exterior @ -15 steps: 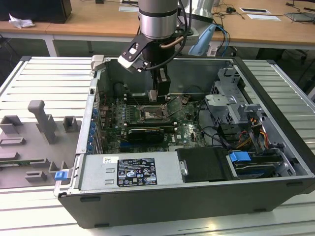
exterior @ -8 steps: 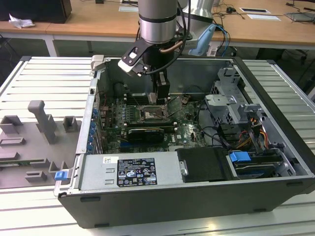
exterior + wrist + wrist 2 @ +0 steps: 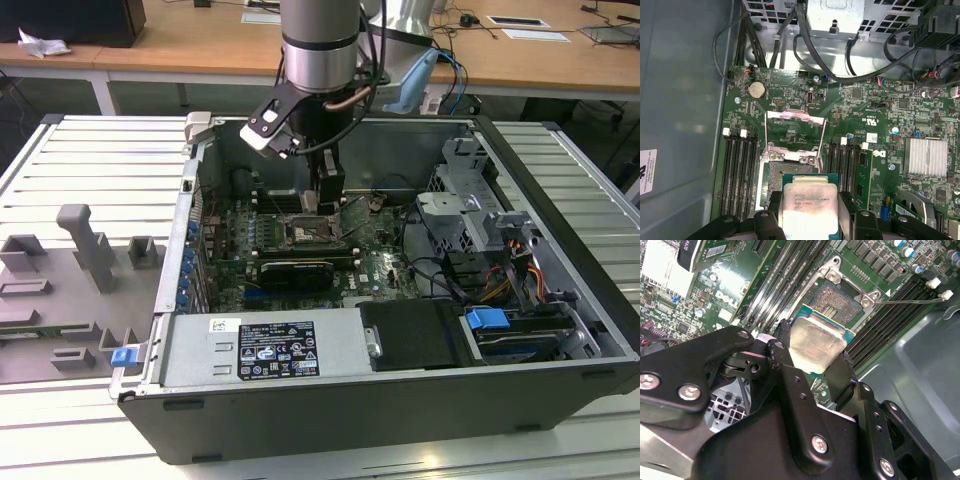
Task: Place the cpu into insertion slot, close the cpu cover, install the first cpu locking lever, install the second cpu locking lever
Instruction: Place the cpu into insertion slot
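My end effector (image 3: 816,371) is clamped on the cpu (image 3: 816,342). Its black fingers (image 3: 790,377) press on two opposite edges, and the silvery top faces the wrist cameras. In the first wrist view the cpu (image 3: 808,200) hangs over the near edge of the socket (image 3: 782,172), above it and not seated. Part of the socket's bare contact field shows just past the chip in both wrist views.

Beyond that, the cover (image 3: 795,116) is swung open. Its thin metal frame leans back from the far side of the socket. In the second wrist view a thin wire lever (image 3: 910,301) stands unlatched, reaching away from one socket corner. Memory slots (image 3: 737,175) run along both sides of the socket. A coin battery (image 3: 757,90) sits farther up the green board, a finned heatsink (image 3: 925,157) lies off to one side, and black cables (image 3: 840,75) drape over the board's far edge.

In the exterior view the arm (image 3: 320,50) reaches straight down into the open case (image 3: 560,300), with the end effector (image 3: 326,197) low over the middle of the board. The case lies on its side in the middle of the slatted desk (image 3: 90,150). Grey fixtures (image 3: 90,250) stand near the desk's edge at the exterior view's left.
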Controlling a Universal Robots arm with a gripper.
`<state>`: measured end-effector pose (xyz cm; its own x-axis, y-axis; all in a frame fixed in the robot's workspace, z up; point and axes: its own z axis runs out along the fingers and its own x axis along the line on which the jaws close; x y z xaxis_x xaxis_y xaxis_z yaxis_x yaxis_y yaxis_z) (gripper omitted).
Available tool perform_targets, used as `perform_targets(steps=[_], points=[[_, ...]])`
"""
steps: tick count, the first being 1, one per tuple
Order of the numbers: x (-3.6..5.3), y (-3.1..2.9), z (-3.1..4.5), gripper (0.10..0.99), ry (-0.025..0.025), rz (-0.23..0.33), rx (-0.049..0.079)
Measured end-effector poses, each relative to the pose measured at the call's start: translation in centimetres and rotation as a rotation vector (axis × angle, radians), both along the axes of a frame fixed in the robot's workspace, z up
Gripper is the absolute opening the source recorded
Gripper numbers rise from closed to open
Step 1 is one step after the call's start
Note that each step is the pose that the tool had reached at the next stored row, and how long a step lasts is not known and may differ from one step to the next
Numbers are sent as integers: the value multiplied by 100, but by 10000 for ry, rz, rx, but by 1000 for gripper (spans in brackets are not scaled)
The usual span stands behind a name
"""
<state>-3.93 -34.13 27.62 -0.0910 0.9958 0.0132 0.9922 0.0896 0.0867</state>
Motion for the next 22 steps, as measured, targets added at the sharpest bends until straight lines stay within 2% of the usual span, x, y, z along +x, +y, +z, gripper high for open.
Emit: perform_targets(steps=[22], points=[[0, 0, -99, 529, 0, -2, -1]])
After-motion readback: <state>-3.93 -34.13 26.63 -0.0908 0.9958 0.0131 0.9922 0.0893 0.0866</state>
